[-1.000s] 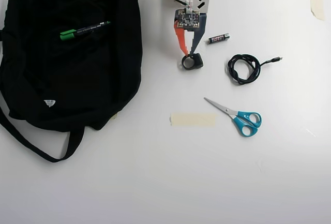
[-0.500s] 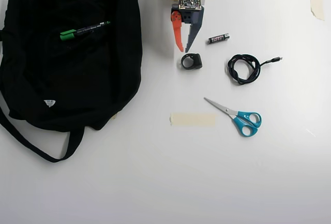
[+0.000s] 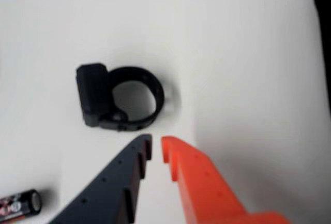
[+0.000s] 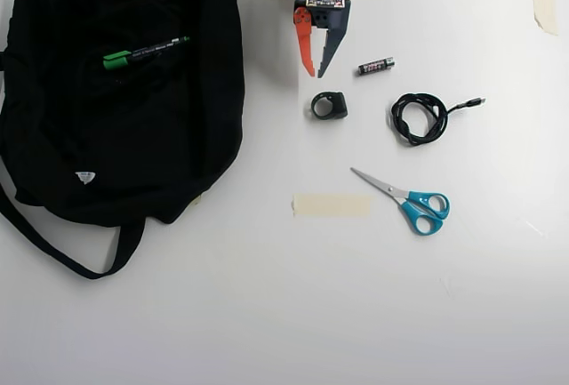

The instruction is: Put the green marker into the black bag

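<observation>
while the large soft black fabric bag (image 4: 116, 92) fills the 9 o'clock side of the overhead view, the slim dark-barrelled green marker with its bright green cap (image 4: 142, 52) already lies on top of its fabric, not visibly inside. over the last second the claw (image 4: 316, 74) has pulled back toward 12 o'clock, away from the small black plastic ring clip (image 4: 329, 105), which stayed put. its orange and grey jaws are nearly together and empty, as the wrist view confirms. that retreat suggests the delivery is done. the marker sits well apart at the claw's 9 o'clock.
</observation>
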`<move>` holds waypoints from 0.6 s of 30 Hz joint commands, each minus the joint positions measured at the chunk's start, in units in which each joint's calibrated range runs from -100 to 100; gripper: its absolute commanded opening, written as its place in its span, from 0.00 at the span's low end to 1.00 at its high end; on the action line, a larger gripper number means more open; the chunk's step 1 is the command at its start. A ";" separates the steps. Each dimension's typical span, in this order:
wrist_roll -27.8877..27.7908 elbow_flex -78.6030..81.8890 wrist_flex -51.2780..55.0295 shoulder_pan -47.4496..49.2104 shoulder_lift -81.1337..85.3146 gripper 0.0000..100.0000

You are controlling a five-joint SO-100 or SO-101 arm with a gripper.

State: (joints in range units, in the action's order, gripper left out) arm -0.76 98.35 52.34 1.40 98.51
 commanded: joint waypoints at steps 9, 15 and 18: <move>-0.08 1.02 13.12 4.44 1.16 0.02; -0.34 1.02 19.67 1.82 1.16 0.02; 0.08 1.02 19.67 2.57 1.16 0.02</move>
State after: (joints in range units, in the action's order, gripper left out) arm -0.71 98.19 69.09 3.23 98.67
